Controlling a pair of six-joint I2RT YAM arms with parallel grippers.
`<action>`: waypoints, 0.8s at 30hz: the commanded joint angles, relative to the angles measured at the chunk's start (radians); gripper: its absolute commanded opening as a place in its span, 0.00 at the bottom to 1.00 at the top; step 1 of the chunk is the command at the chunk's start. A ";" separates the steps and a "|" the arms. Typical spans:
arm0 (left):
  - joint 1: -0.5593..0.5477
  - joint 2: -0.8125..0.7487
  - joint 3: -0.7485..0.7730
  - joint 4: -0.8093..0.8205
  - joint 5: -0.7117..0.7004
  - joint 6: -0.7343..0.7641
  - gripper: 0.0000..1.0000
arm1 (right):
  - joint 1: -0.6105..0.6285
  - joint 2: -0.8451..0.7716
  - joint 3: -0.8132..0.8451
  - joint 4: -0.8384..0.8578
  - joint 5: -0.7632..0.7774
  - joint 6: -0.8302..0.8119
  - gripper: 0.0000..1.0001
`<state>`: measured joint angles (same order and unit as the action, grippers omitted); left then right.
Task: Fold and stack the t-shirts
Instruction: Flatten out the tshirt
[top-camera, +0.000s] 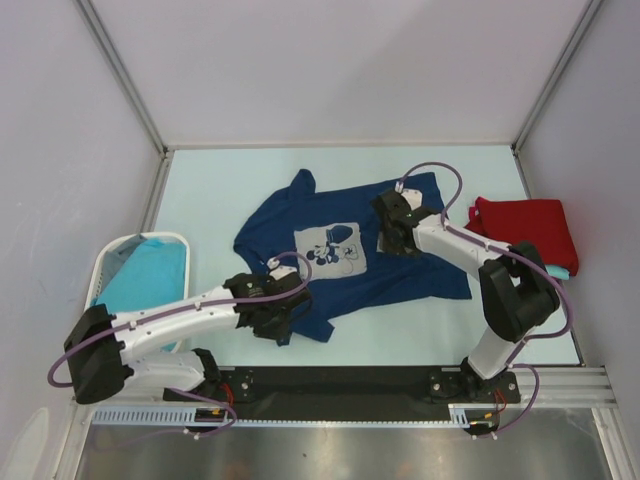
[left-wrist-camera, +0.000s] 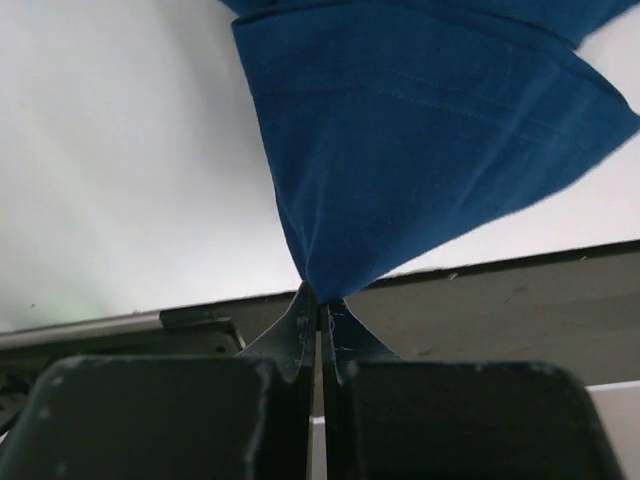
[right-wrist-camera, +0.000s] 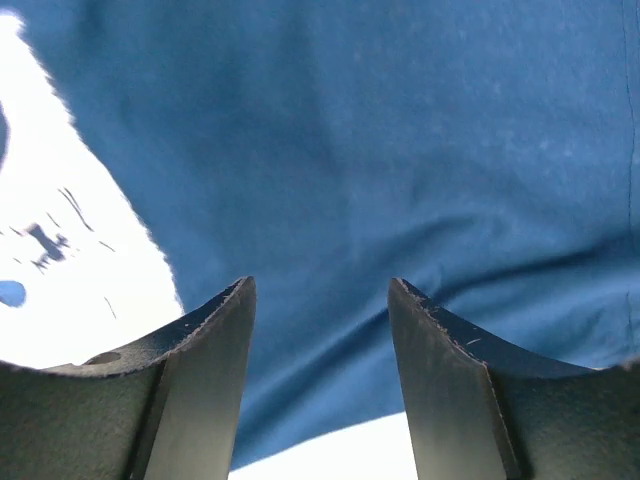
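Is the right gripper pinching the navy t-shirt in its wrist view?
No, the right gripper has its fingers spread apart over the navy t-shirt, and loose cloth shows in the gap between them.

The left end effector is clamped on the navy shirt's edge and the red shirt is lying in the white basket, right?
The left end effector is shut on the navy shirt, but the red shirt lies at the right side of the table, not in the basket, as the top view shows.

Overhead; wrist cameras near shirt
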<state>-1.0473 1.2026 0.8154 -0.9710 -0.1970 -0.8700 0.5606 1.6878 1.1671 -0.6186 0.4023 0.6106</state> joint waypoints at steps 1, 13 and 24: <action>-0.014 -0.083 -0.031 -0.116 0.036 -0.053 0.00 | 0.010 -0.007 0.072 0.020 0.010 0.023 0.61; -0.016 -0.193 -0.019 -0.244 -0.005 -0.057 0.27 | 0.024 0.007 0.072 0.013 0.021 0.044 0.60; 0.048 -0.039 0.240 -0.016 -0.236 0.120 0.68 | 0.022 0.015 0.112 0.019 0.052 -0.003 0.60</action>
<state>-1.0477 1.0889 0.9672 -1.1389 -0.3286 -0.8490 0.5854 1.6924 1.2179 -0.6155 0.4072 0.6323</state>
